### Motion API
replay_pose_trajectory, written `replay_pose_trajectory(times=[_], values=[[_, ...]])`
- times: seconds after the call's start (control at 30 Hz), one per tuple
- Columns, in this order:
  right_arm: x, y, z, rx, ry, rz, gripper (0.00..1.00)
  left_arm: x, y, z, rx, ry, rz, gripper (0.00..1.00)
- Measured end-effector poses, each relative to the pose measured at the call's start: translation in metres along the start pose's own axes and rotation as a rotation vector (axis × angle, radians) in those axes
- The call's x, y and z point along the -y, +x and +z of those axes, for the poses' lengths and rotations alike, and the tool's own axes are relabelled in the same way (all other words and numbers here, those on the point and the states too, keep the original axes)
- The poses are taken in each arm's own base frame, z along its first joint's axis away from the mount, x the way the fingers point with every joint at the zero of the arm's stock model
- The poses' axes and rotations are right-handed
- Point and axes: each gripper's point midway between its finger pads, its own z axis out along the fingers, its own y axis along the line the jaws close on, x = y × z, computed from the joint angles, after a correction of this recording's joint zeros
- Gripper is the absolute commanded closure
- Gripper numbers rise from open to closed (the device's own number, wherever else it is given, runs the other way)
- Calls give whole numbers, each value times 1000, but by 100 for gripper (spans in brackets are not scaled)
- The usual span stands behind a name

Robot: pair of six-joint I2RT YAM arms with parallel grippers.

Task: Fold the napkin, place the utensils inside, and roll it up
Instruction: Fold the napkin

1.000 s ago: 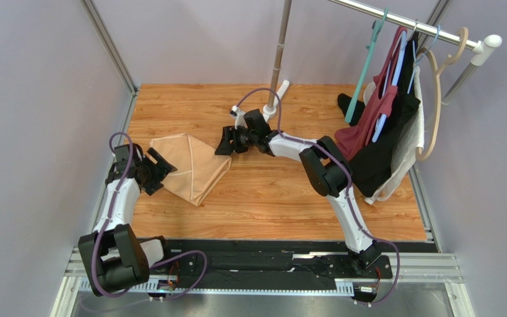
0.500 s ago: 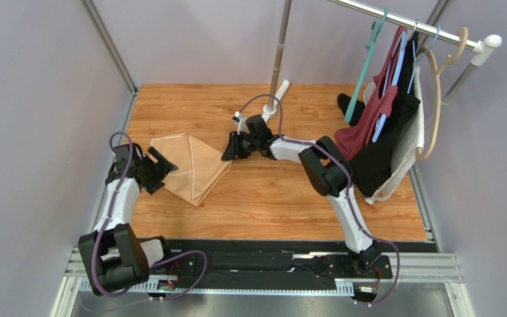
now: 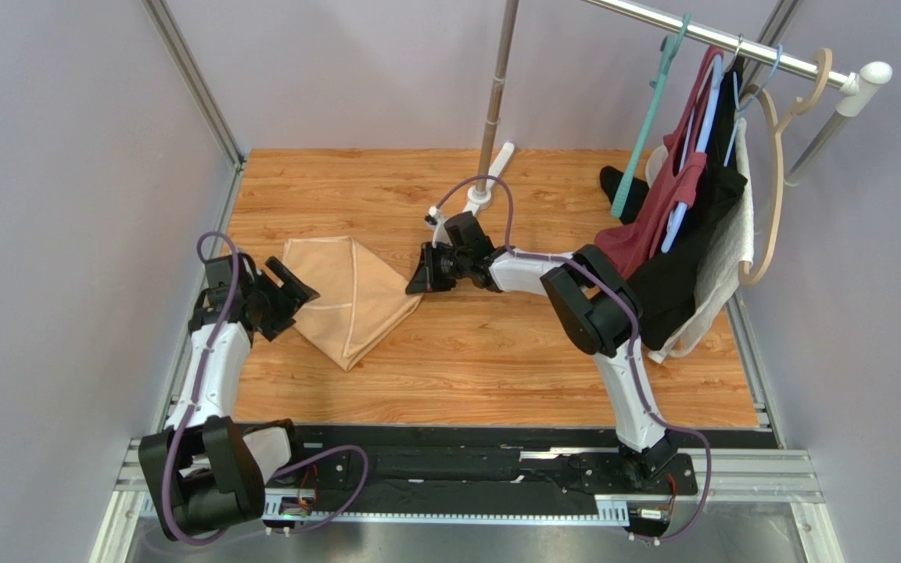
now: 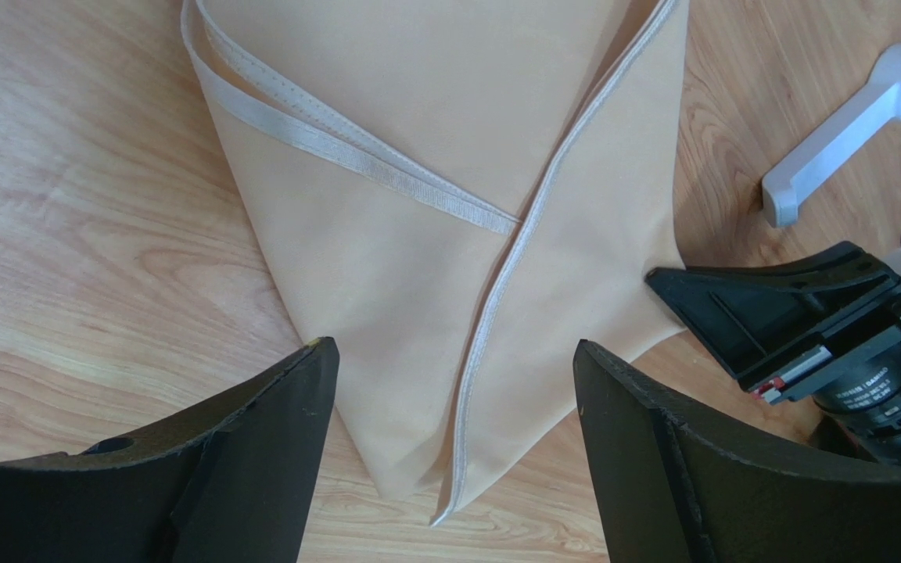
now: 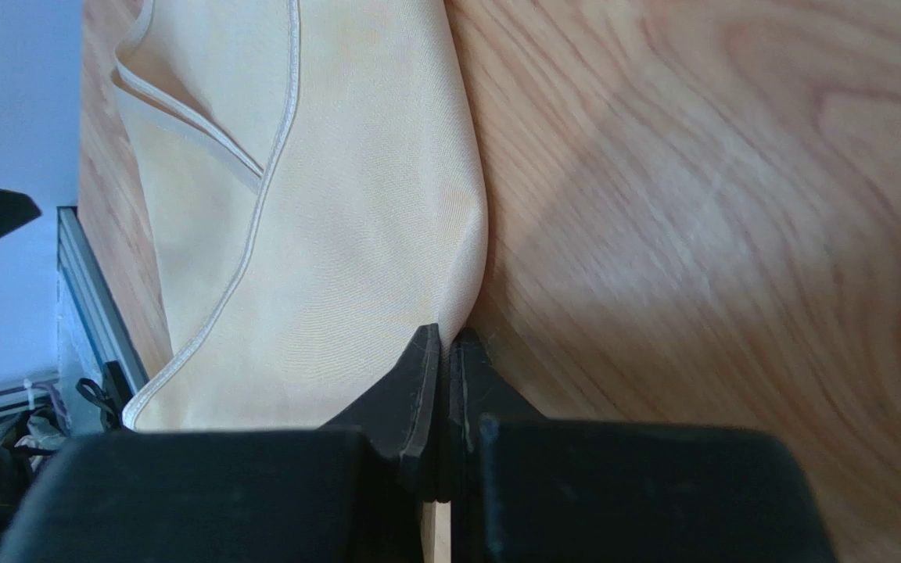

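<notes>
The peach-tan napkin (image 3: 350, 299) lies folded into a rough triangle on the left half of the wooden table. My right gripper (image 3: 418, 285) is at its right-hand edge. In the right wrist view the gripper (image 5: 445, 334) is shut, and the napkin's (image 5: 338, 211) folded edge is pinched at the tips. My left gripper (image 3: 288, 299) is open at the napkin's left corner. In the left wrist view its fingers straddle the hemmed tip of the napkin (image 4: 444, 235) without touching it. The utensils are out of view.
A metal pole stands on a white foot (image 3: 493, 158) at the back centre; the foot (image 4: 843, 117) also shows in the left wrist view. A rail at the back right holds dark red, black and white garments (image 3: 690, 246) and hangers. Grey walls close in both sides.
My right gripper went from open to shut on the napkin's right edge and shifted slightly right, drawing the cloth with it. My left gripper edged forward and stayed open.
</notes>
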Motion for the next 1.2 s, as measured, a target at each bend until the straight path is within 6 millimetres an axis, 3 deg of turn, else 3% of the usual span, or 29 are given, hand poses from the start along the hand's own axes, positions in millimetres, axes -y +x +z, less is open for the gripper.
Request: replay_pose_trajectory(times=[0.2,0.5,0.7,0.77,0.8,0.9,1.2], values=[[11,20,-30,7,104,31,100,31,23,-3,-31,58,149,18],[27,62,-84,64,245,139,100,38,32,-7,-8,44,218,20],[26,82,-100,118,271,186,100,56,71,-10,-84,80,388,21],[28,88,-108,139,293,202,90,57,83,-12,-109,80,432,23],[29,91,-112,147,303,208,70,57,88,-13,-121,78,448,24],[31,97,-124,168,331,222,52,55,103,-20,-144,92,482,27],[34,90,-157,231,422,167,50,38,161,-38,-310,149,455,32]])
